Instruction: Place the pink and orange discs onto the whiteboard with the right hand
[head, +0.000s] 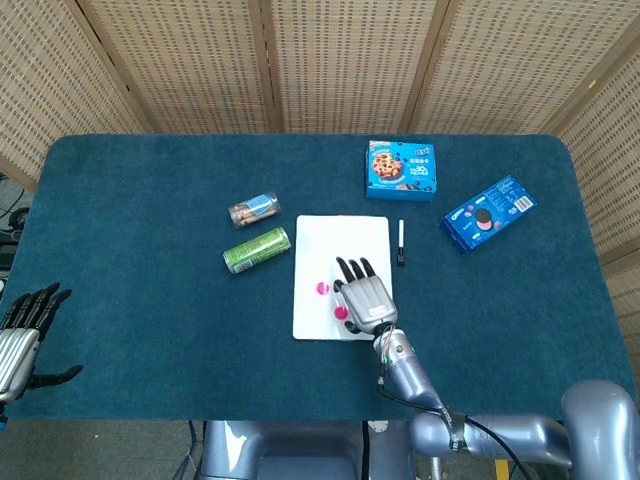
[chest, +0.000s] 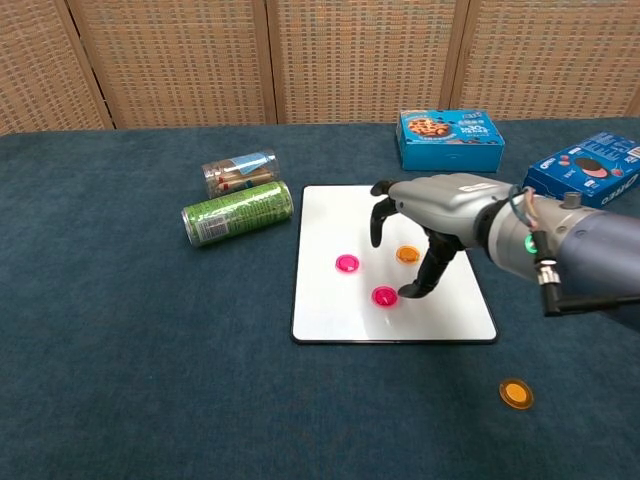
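Right robot hand (chest: 428, 225) arches, fingers spread, above the whiteboard (chest: 340, 310).

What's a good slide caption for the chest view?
Right hand hovers over the whiteboard bearing two pink discs and one orange; another orange disc waits on the table.

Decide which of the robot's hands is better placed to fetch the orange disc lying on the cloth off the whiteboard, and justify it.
Right. The right hand hovers over the whiteboard, near the loose orange disc; the left hand sits at the table's far left edge.
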